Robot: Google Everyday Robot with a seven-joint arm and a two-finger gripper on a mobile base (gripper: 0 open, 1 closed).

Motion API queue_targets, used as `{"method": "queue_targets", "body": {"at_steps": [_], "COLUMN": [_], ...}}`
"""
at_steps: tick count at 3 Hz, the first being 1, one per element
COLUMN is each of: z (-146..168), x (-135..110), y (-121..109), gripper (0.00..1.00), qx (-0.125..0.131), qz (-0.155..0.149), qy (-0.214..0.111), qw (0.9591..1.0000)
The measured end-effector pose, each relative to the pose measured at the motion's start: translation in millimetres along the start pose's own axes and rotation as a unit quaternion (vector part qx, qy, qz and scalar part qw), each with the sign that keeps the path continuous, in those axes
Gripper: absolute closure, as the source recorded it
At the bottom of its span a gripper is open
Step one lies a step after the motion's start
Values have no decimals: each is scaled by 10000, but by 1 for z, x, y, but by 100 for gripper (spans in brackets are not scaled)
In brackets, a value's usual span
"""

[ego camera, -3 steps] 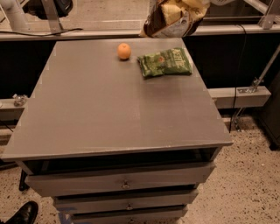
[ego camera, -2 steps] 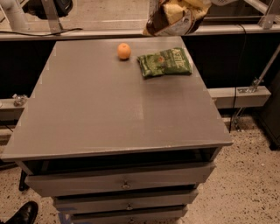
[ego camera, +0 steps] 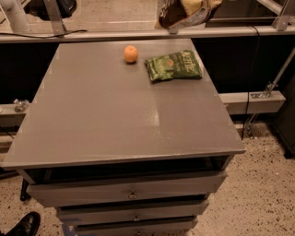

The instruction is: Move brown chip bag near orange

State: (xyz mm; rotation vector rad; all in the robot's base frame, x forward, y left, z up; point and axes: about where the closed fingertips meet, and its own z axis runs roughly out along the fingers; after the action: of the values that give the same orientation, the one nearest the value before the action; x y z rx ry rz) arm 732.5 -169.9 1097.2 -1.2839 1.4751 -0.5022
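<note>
Shoe: a black, shiny toe (ego camera: 27, 224) at the lower left corner, on speckled terrazzo floor (ego camera: 262, 184).
Drawers: three flat grey fronts (ego camera: 92, 196) stacked under the top, each with a small round metal knob.
Table: I see a smooth, matte grey top (ego camera: 115, 115), rectangular, with a faint sheen and some wear at the edges.
Green chip bag: a crinkly foil pouch (ego camera: 174, 66), lying flat near the table's far right corner. It has pale lettering that I cannot read from here.
Orange: small, round and dimpled (ego camera: 131, 54). It sits on the table's far side, just left of the green chip bag and apart from it.
Rail: a pale metal bar (ego camera: 115, 35) running across behind the table's far edge.
Brown chip bag: crumpled and glossy (ego camera: 173, 14), dark brown with pale yellow folds. It is up off the table beyond the far edge, well behind the green chip bag and to the right of the orange. I can read no writing on it.
Gripper: above the top edge (ego camera: 197, 10), out of my view and probably clamped on the brown chip bag.
</note>
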Motion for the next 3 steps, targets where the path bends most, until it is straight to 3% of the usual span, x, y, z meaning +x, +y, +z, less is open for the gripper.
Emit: {"method": "queue_targets", "body": {"at_steps": [2,3], "z": [57,92], "x": [15,13], "y": [-22,-15], "gripper": [100,100], "qx": [268,263], "qz": [-231,-204], "qy": [-422,-648], "qw": [9985,9973]}}
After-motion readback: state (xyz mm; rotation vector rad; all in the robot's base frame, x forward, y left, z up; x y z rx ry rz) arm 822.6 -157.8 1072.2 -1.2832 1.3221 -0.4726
